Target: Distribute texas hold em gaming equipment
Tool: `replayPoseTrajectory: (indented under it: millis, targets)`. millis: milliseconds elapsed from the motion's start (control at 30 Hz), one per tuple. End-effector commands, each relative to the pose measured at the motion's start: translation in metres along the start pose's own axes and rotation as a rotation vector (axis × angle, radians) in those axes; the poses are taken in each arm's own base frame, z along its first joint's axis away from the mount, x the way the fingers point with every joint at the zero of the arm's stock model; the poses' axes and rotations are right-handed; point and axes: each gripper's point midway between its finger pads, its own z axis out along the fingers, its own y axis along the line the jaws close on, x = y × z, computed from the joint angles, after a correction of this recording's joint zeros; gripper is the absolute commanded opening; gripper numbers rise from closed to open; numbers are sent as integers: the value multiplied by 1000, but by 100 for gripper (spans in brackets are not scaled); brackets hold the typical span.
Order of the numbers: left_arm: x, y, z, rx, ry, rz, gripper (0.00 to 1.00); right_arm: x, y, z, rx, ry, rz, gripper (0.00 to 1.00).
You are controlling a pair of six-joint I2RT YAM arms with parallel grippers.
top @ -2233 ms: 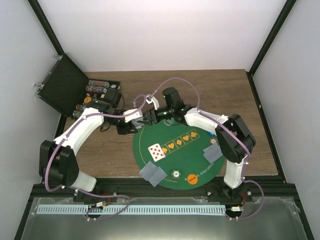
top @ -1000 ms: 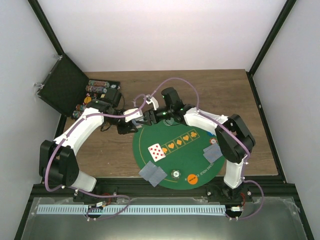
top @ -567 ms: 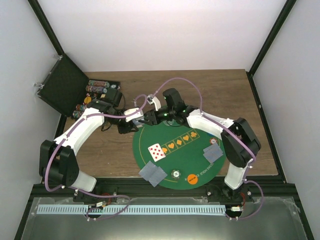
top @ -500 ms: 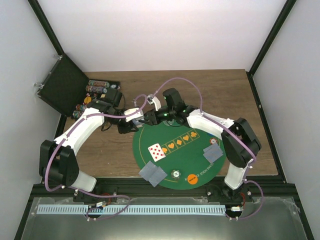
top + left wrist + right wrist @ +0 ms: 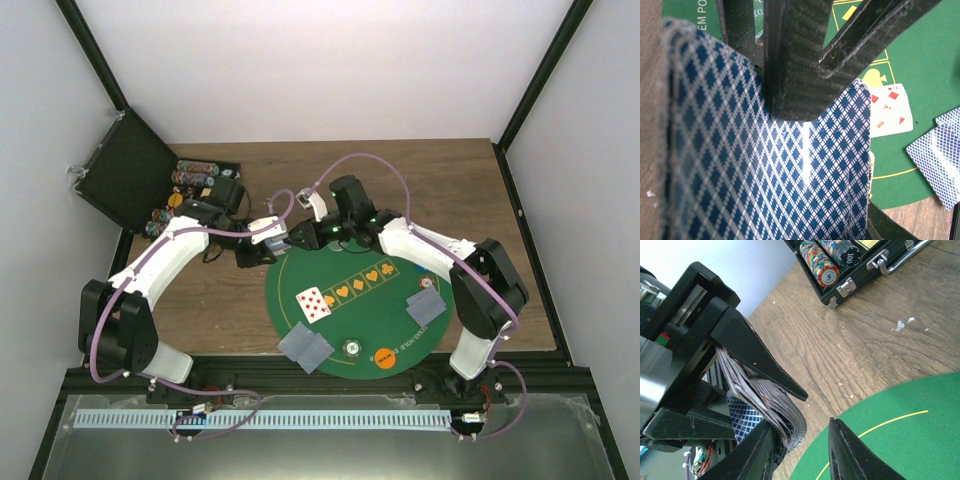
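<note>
While my left gripper (image 5: 258,246) clamps the deck of playing cards (image 5: 740,175) at the far-left rim of the green mat (image 5: 372,312), presenting it edge-on, my right gripper (image 5: 800,423) straddles the deck's corner with jaws partly apart, likely to peel off the next card; whether it has one, I cannot tell. A red-diamond card (image 5: 313,302) lies face up on the mat, and face-down cards (image 5: 305,346) wait at its near edge. Chips (image 5: 828,276) in the open case (image 5: 856,281) read "5" and "100"; the mat's lettering shows only "EM PO".
</note>
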Motion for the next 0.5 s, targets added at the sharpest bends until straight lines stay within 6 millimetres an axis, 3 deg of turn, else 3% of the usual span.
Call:
replayPoseTrajectory:
  millis: [0, 133, 267, 467]
  targets:
    - [-3, -11, -5, 39, -26, 20, 37, 3, -33, -14, 131, 12, 32, 32]
    - [-2, -11, -4, 37, -22, 17, 37, -7, -18, -18, 74, -4, -9, 33]
    - [-2, -11, -3, 42, -23, 12, 37, -23, 11, -17, -81, -40, -62, 45]
    - [-7, -11, -5, 45, -37, 11, 37, -28, 6, -1, -109, -50, -43, 56]
